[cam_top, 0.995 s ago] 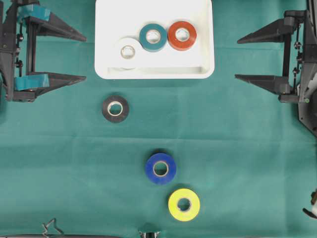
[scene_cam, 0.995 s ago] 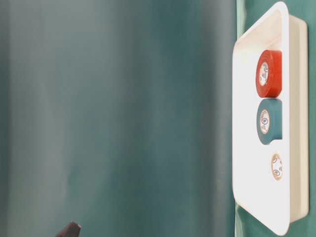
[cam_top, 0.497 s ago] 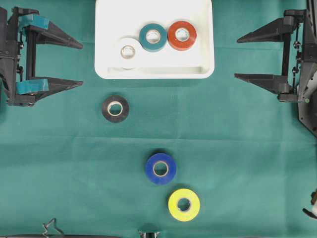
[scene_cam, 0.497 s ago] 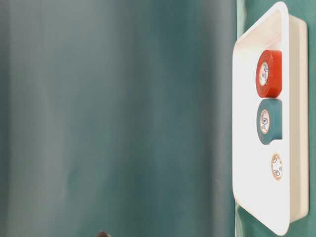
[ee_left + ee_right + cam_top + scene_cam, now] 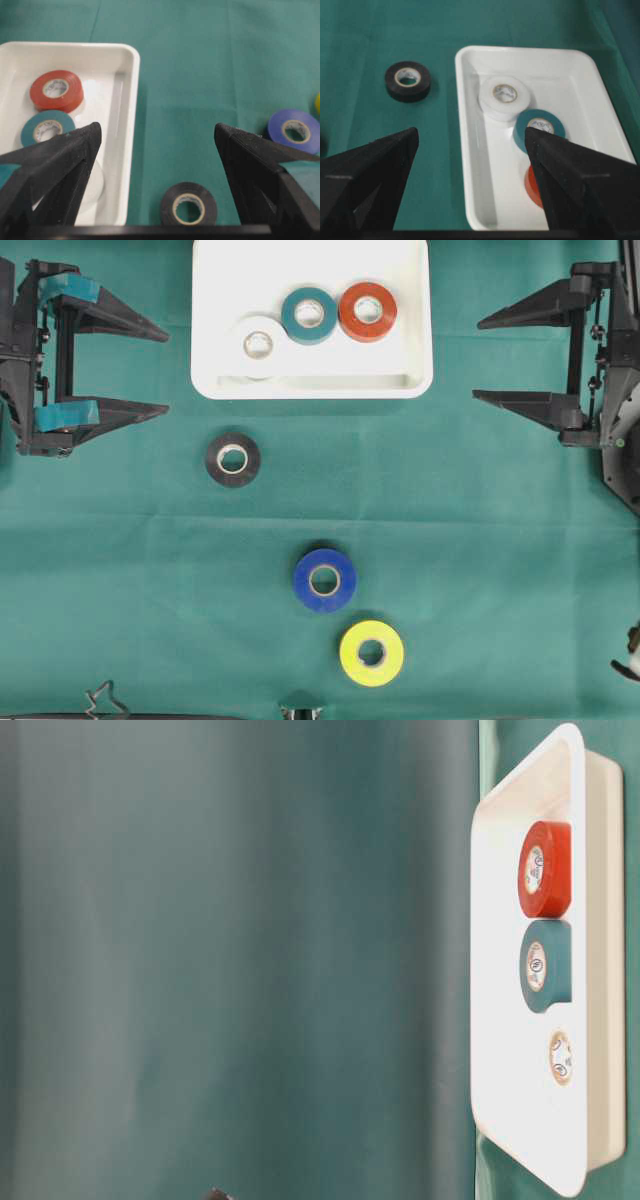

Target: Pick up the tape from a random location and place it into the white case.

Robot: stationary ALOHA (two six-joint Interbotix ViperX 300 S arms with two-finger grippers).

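Observation:
The white case (image 5: 400,380) lies at the top centre and holds a white roll (image 5: 259,344), a teal roll (image 5: 309,314) and a red roll (image 5: 367,311). A black tape roll (image 5: 233,459) lies flat on the green cloth just below the case's left corner. In the left wrist view the black tape (image 5: 189,205) sits low between my open left gripper (image 5: 156,127) fingers. My left gripper (image 5: 166,372) is left of the case, open and empty. At the case's right, my right gripper (image 5: 478,359) is open and empty too.
A blue roll (image 5: 324,580) and a yellow roll (image 5: 371,652) lie lower on the cloth, near the front edge. The table-level view shows the case (image 5: 600,970) with its three rolls. A small metal clip (image 5: 105,698) is at the bottom left.
My left gripper has moved slightly down. Its dark tip has nearly left the table-level view. The tapes and the right gripper have not moved.

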